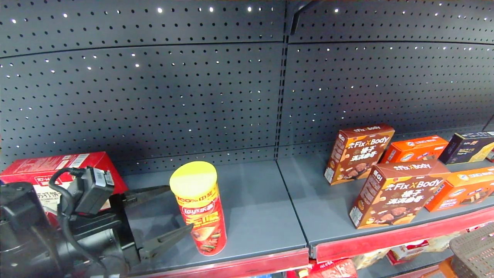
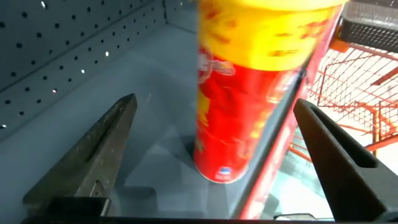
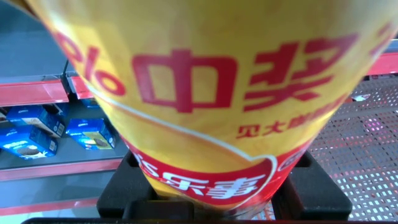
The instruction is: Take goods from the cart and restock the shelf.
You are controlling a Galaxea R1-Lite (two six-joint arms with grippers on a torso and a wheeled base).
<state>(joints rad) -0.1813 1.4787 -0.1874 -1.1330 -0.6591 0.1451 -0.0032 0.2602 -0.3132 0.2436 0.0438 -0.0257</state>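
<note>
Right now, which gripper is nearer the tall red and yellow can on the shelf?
Left. The left gripper sits open beside the can; the right gripper is by the cart.

A chip can (image 1: 200, 208), red with a yellow upper band and a yellow lid, stands upright on the grey shelf (image 1: 254, 208), near its red front edge in the left bay. A second chip can (image 3: 199, 106) with the same print fills the right wrist view. The red wire cart (image 2: 367, 106) stands beyond the shelf edge.

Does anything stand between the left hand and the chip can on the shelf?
Nothing visible does. The chip can stands upright at the tips of the open left hand, with only bare shelf between them.
</note>
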